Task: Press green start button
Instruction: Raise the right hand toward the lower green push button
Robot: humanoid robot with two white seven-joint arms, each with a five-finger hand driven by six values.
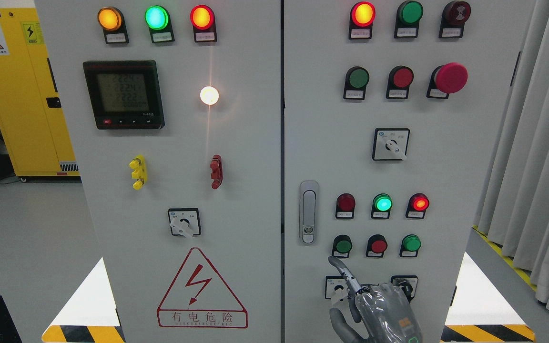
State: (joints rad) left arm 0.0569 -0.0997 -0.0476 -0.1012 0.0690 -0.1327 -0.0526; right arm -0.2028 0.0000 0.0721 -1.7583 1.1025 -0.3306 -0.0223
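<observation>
Two tall grey cabinet doors (pixel 446 157) fill most of the room in front of me, split by a dark seam down the middle. To the far left stands one yellow cabinet (pixel 22 95), with open grey floor between it and the panel; to the right hangs a grey curtain (pixel 536 143), close beside the panel's right edge. Yellow and black hazard stripes (pixel 489 332) mark the floor at both lower corners.

On the left door I count one meter (pixel 123 94), three lit lamps along the top, one white lamp, two small terminals (yellow and red), one rotary switch and one red warning triangle (pixel 201 289).

The right door carries one latch handle (pixel 308 212), three lamps on top, a row with a green button, a red button and one red mushroom stop (pixel 451 77), three rotary switches, three small lamps, then three low buttons: green, red, green.

The green start button (pixel 343 246) is the leftmost of that low row, right of the latch. The right hand (pixel 374 305) rises from the bottom edge, index finger (pixel 340 267) stretched out, its tip just below the button and not clearly touching; the other fingers are curled in, holding nothing. Only one hand shows.
</observation>
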